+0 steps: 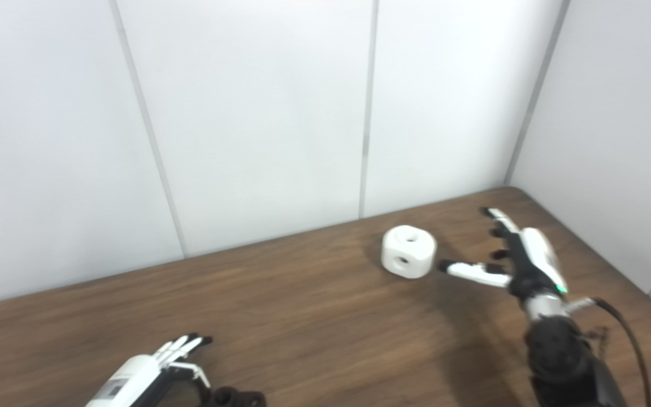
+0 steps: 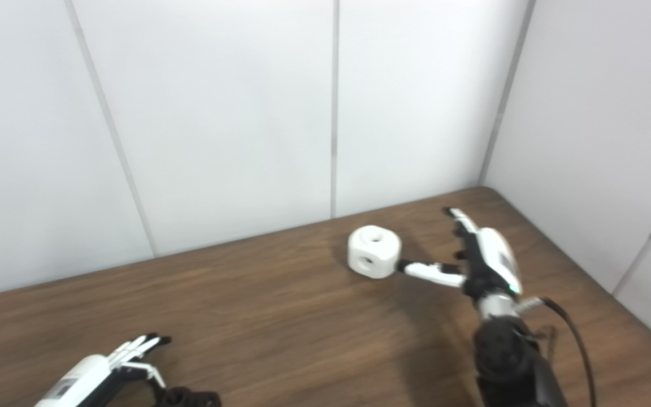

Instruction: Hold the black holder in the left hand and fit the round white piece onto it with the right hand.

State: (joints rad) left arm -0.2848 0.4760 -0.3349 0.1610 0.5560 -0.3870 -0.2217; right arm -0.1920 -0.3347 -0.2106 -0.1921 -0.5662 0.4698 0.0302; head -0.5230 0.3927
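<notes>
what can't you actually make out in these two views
- Black holder: cut off by the bottom edge in both views; only its top shows, so its shape is unclear.
- Left hand: partly cut off by the same edge; contact with the holder cannot be told.
- Right hand: open beside the white piece; whether its thumb touches the piece is unclear.
- White piece: its far side is hidden.

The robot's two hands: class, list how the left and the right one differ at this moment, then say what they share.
The right hand is raised beside the white piece, thumb pointing at it; the left hand lies low at the table's near edge by the black holder. The right hand shows whole; the left hand is partly cut off. Both are open and hold nothing.
</notes>
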